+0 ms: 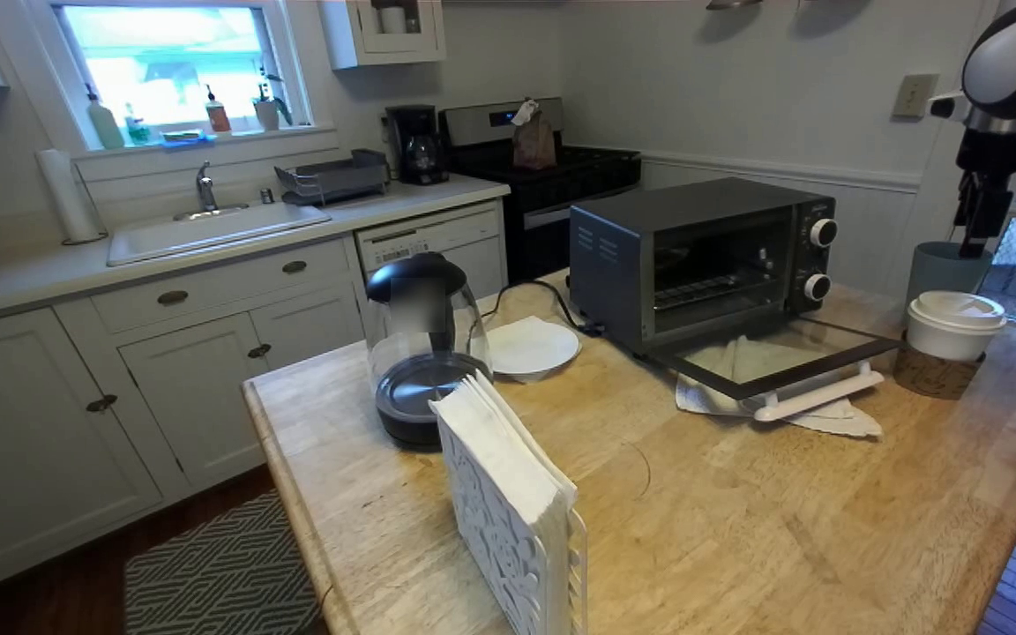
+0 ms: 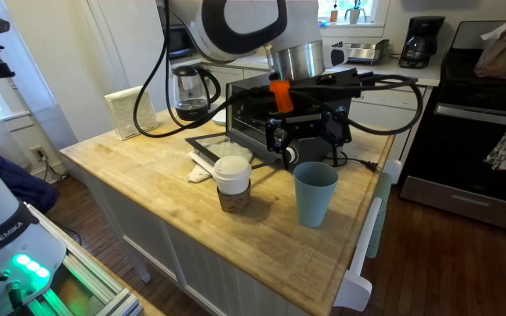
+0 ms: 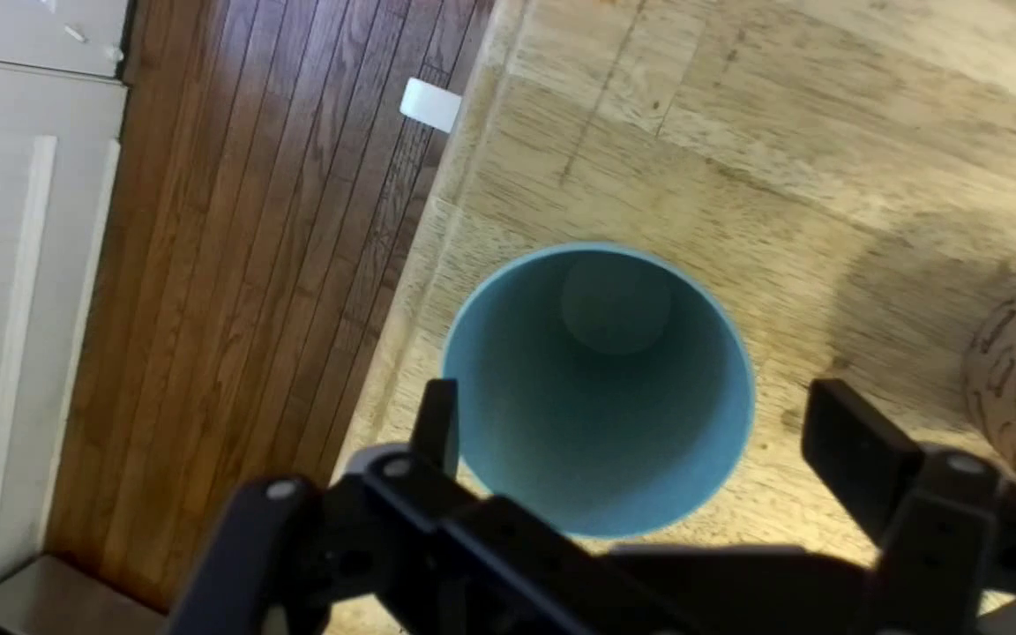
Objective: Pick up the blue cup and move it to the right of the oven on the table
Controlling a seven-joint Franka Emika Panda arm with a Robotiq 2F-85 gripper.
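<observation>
Currently: blue cup (image 2: 316, 195) ungripped, off the knob end of the oven (image 1: 693, 216)

Progress.
Oven: dark, boxy, glass door lowered.
Gripper (image 3: 638, 419): at or just above the blue cup's mouth, jaws spread wide, clasping nothing; in the wrist view one jaw overlaps the rim, the other shows apart from it. Contact cannot be told.
Blue cup: upright on the table (image 2: 275, 237), near an edge, apart from the oven.
Assessment: probably an approach; lining-up done, closing, lifting, carrying and setting down left. A finished placement is also possible, given the position beside the oven; the pictures do not settle it.

Surface and room.
Table: pale butcher-block wood, grain showing.
Counter (image 1: 32, 278): white, with sink (image 1: 221, 231), along the wall under the window (image 1: 168, 75).
Stove (image 2: 468, 145): black, brown paper bag (image 2: 501, 50) on top.
Kettle (image 1: 427, 353): glass, black base, on the table, across the oven from the blue cup.
Napkin holder (image 1: 508, 538): white, filled, near the kettle.
Dish (image 1: 533, 348): white, between kettle and oven.
Paper cup (image 2: 234, 182): lidded, sleeved, near the blue cup, not touching.
</observation>
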